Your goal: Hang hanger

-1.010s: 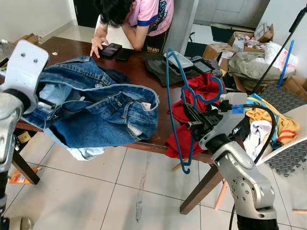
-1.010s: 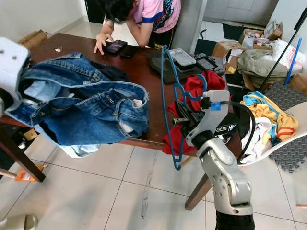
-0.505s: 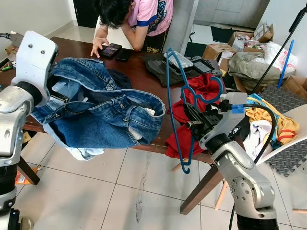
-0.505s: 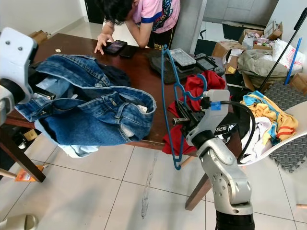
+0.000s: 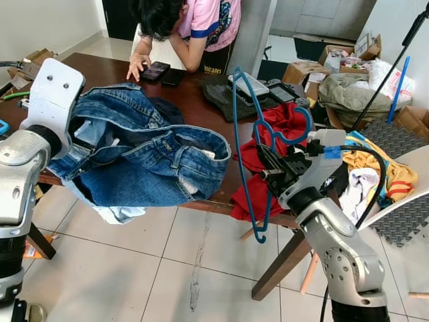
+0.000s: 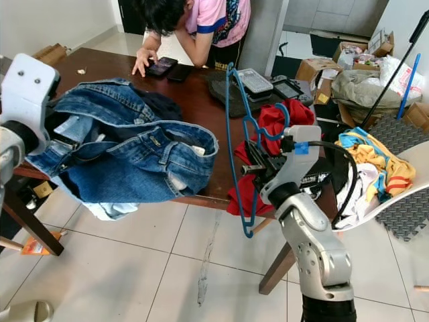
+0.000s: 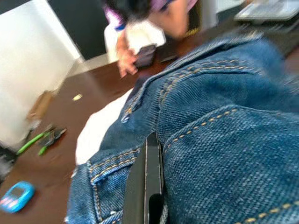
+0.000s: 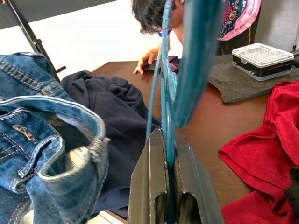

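Upright, hanger [image 5: 249, 144] clamped between right fingers [image 8: 152, 186]

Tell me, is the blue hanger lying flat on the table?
No, the right gripper is shut on the blue hanger and holds it upright in the air beside the table.

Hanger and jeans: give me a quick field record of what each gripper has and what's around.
right gripper: shut on blue hanger, held upright beside the table edge
left gripper: shut on jeans, lifted above the table
jeans opening: waistband faces the hanger, apart from it
on table: red cloth, dark cloth
person: leaning at the far side, hand on a phone
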{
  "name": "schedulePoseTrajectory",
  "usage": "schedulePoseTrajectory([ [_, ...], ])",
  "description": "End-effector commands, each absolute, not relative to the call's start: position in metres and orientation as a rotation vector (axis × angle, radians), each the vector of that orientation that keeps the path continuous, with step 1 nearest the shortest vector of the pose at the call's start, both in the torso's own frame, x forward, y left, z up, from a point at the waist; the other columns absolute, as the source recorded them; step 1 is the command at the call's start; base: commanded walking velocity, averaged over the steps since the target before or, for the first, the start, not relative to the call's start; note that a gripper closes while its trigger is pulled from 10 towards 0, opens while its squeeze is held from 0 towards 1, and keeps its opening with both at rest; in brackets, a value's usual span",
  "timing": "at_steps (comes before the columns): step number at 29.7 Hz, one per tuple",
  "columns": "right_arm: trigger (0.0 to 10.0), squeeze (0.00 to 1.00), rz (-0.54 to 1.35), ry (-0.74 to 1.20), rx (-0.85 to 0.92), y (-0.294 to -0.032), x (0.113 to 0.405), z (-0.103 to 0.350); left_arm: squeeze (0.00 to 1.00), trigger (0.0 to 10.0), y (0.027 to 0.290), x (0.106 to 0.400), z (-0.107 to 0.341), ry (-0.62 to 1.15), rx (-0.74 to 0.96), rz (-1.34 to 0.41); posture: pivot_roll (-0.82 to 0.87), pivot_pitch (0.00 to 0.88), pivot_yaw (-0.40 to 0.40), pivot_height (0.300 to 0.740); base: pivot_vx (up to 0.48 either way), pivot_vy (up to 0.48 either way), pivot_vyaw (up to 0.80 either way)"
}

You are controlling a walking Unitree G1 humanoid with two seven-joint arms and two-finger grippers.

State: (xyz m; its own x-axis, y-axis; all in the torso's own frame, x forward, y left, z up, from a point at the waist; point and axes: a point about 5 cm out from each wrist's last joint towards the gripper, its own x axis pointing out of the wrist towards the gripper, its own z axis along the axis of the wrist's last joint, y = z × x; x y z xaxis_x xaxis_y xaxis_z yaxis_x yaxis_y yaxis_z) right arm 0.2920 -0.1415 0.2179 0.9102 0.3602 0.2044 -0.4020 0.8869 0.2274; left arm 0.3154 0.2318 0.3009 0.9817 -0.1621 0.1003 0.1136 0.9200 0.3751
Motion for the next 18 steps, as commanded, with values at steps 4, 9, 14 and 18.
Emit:
schedulePoseTrajectory([
  [4,10.0,0.0,0.452,-0.201,0.294,-0.137,0.288,0.227,0.0,10.0,0.164,0.3,0.319,-0.315,0.118,-0.509,0.07,0.091,-0.056,0.74,0.0,0.0,0.0],
  [9,10.0,0.0,0.478,-0.22,0.329,-0.135,0.286,0.231,0.0,10.0,0.139,0.293,0.317,-0.337,0.032,-0.615,0.07,0.091,-0.056,0.74,-0.3,0.0,0.0],
  [14,10.0,0.0,0.462,-0.235,0.352,-0.138,0.287,0.234,0.0,10.0,0.118,0.295,0.29,-0.245,0.061,-0.651,0.07,0.085,-0.049,0.74,-0.364,0.0,0.0],
  [18,10.0,0.0,0.438,-0.236,0.354,-0.142,0.288,0.233,0.0,10.0,0.114,0.296,0.286,-0.233,0.052,-0.661,0.07,0.084,-0.048,0.74,-0.431,0.0,0.0],
])
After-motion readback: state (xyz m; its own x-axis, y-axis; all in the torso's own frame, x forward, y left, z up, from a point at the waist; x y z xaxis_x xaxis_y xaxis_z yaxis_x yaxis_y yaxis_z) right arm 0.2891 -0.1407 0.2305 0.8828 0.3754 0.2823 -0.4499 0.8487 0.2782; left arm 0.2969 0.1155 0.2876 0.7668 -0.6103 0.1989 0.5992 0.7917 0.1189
